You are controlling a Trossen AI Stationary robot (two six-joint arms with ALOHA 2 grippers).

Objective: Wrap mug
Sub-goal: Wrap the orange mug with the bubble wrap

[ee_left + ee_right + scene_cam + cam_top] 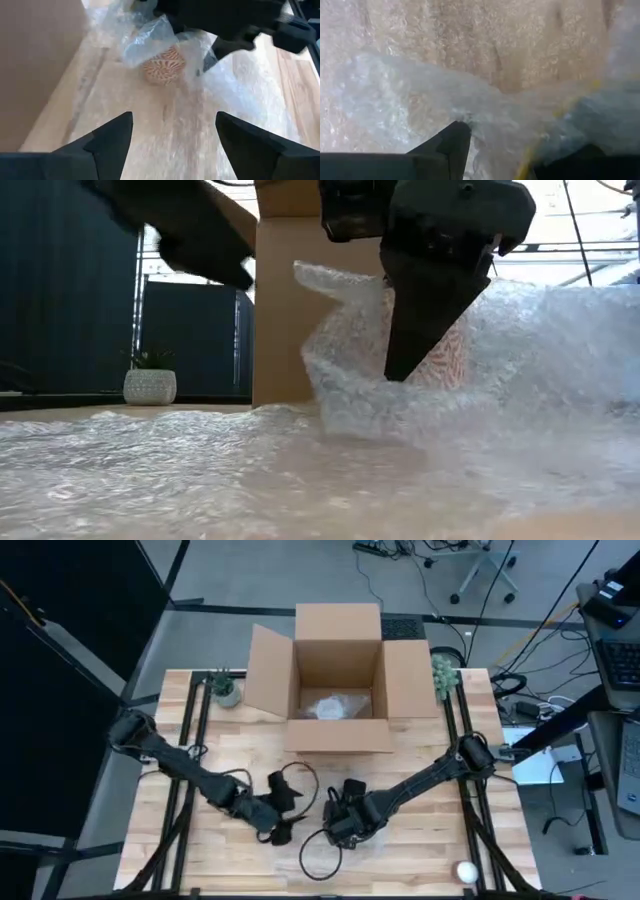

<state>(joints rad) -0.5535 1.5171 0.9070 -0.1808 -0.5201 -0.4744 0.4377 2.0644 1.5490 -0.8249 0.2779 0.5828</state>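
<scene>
From above, both arms are meeting over the near middle of the table [180, 840], well clear of the open cardboard box [338, 675] behind. At table height, the right gripper [420, 340] is pressing limp, slippery bubble wrap [520, 340] over the patterned mug [445, 360], its fingers apart with film between them. In the left wrist view, the left gripper [172, 135] is hanging wide open and empty just short of the mug, likely rigid and breakable, best held through the wrap.

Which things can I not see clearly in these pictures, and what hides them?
- Mug: in the left wrist view only a patterned patch shows; bubble wrap and the right arm cover the rest. No handle can be made out.
- Right gripper: the low view shows it pressed into the wrap, only one finger showing plainly.
- Cardboard box: in the high view, something pale lies inside, too small to identify.
- White ball: high view, too small to identify.
</scene>
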